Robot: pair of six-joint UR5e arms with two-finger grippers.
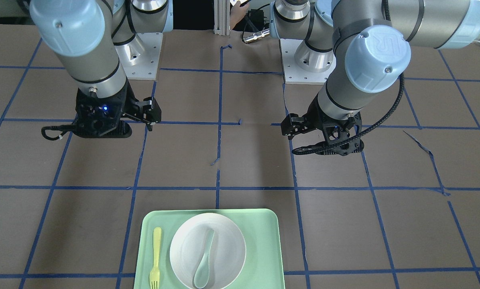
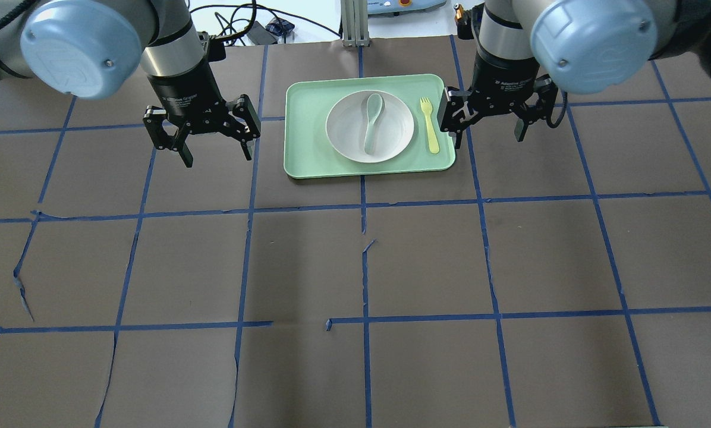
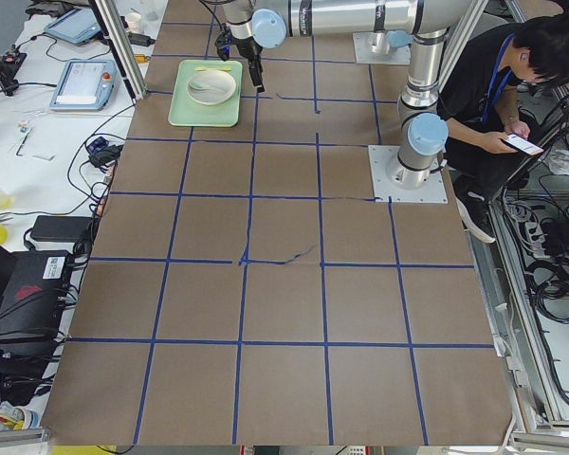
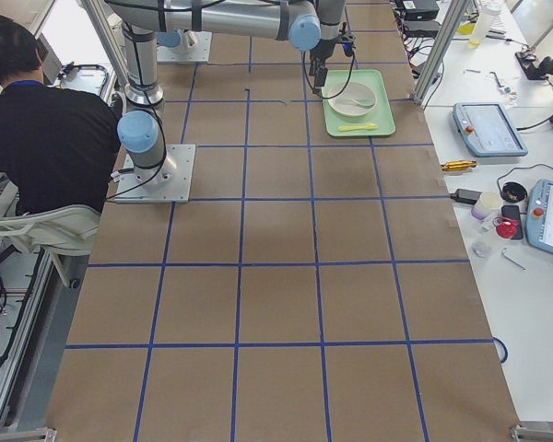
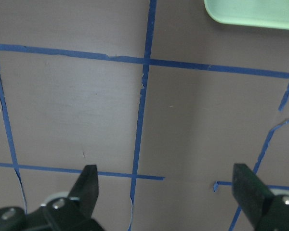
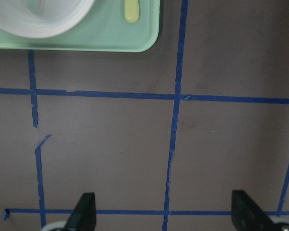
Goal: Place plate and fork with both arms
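Note:
The white plate point(image 2: 343, 125) lies in the middle of the mint-green tray point(image 2: 308, 160) at the table's far side. The pale yellow fork point(image 2: 430, 125) lies on the tray beside the plate, towards my right arm. My left gripper point(image 2: 216, 151) hangs open and empty above the table, left of the tray. My right gripper point(image 2: 487, 135) hangs open and empty just past the tray's right edge, near the fork. The front view shows the plate point(image 1: 188, 249) and the fork point(image 1: 156, 257). The right wrist view shows the plate's rim point(image 6: 38, 24) and the fork's handle end point(image 6: 131, 12).
A pale grey-green spoon point(image 2: 372, 122) lies in the plate. Blue tape lines grid the brown table. A seated person point(image 3: 498, 76) is behind the robot's bases. Tablets and cables lie on the side bench point(image 4: 488, 129) beyond the tray.

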